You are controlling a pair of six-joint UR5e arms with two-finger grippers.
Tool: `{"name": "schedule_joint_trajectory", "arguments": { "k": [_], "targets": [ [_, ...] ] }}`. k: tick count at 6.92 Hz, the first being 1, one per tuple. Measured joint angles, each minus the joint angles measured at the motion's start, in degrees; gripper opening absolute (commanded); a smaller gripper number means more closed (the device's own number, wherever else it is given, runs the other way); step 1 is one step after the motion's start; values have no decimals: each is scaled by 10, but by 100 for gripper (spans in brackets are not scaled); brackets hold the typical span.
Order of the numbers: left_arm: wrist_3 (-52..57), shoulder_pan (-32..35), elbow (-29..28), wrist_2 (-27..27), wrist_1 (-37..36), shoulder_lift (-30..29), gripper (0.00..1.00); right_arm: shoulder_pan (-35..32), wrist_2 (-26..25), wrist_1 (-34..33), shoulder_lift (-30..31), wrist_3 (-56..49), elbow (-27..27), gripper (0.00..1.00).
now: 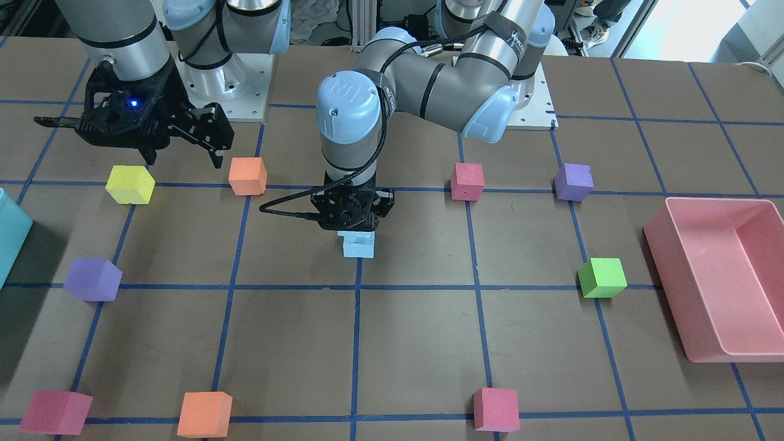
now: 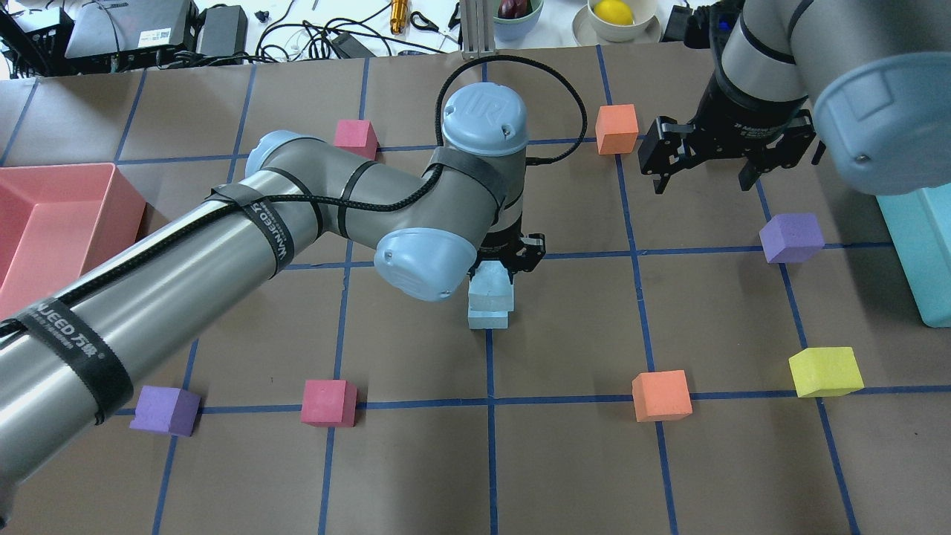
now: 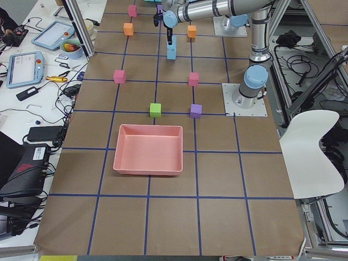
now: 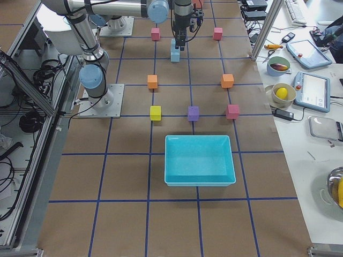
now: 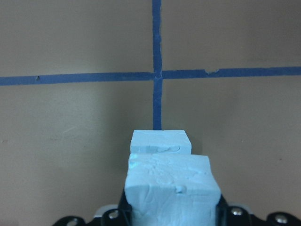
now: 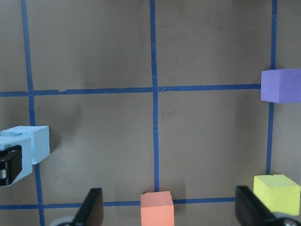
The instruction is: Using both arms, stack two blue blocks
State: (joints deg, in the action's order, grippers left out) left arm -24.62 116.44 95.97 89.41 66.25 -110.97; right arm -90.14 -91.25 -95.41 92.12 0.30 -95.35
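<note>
At the table's centre my left gripper is shut on a pale blue block and holds it directly over the second blue block, which lies on the table. In the left wrist view the held block sits between the fingers, with the lower block just beyond and below it. I cannot tell whether the two blocks touch. My right gripper is open and empty, hovering at the far right near an orange cube. The right wrist view shows the blue pair at its left edge.
Coloured cubes are scattered around: purple, yellow, orange, pink, purple, pink, green. A teal bin stands at the right edge and a pink bin at the left.
</note>
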Motion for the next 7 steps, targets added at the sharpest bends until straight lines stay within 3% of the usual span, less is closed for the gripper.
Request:
{"name": "schedule_joint_trajectory", "arguments": {
  "k": [7],
  "targets": [
    [1,-3,16,2,-20,-1,0,23,8,23,34,50,-4,100]
  ]
}}
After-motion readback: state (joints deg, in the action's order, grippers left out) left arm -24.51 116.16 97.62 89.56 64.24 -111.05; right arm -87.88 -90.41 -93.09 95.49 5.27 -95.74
